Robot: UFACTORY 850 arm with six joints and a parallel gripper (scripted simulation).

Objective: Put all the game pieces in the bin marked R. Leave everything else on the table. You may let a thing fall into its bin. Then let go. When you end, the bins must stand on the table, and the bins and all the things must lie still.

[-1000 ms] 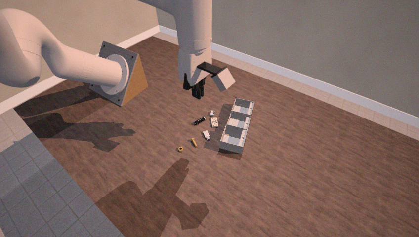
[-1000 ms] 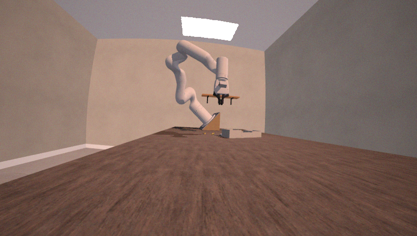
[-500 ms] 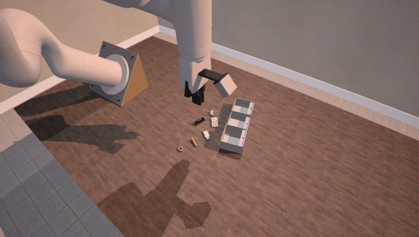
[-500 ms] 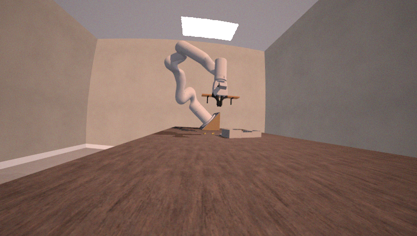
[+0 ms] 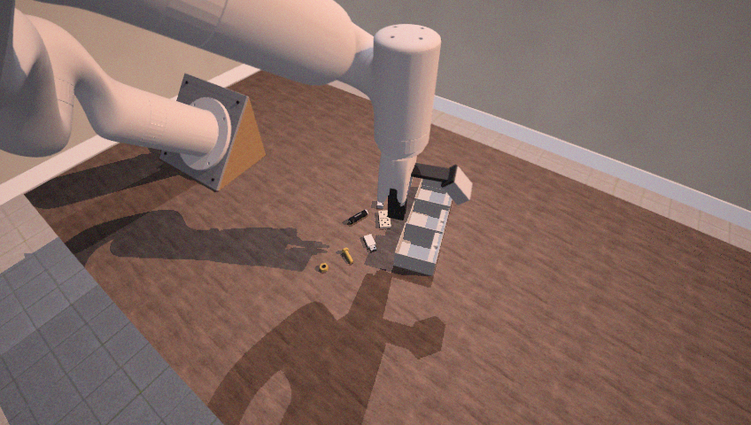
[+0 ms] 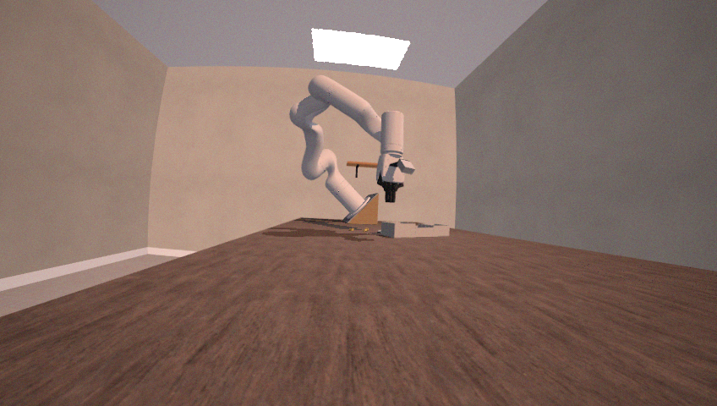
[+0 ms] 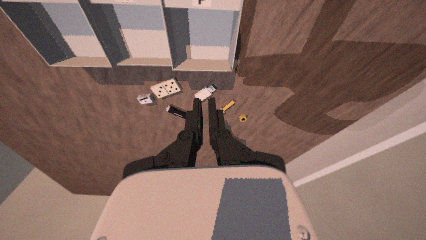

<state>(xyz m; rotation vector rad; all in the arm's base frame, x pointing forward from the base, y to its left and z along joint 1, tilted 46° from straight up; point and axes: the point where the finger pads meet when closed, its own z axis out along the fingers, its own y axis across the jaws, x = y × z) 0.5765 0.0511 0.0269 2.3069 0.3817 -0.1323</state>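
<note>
The gripper point(image 7: 205, 107) hangs nearly closed, holding nothing; the domino point(image 7: 166, 88) lies flat at its ten o'clock, just beside the bins point(image 7: 145, 61); probably light, stiff, slick; pinch its long edges.

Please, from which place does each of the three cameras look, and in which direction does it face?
Top: high above, looking down at the bins and small items; arm links and mount show.
Exterior: low at the table's far end, facing the whole arm.
Wrist: behind the gripper, looking down past its nearly closed, empty fingers.
Top and wrist share the domino, the bins and the yellow bolt.
</note>
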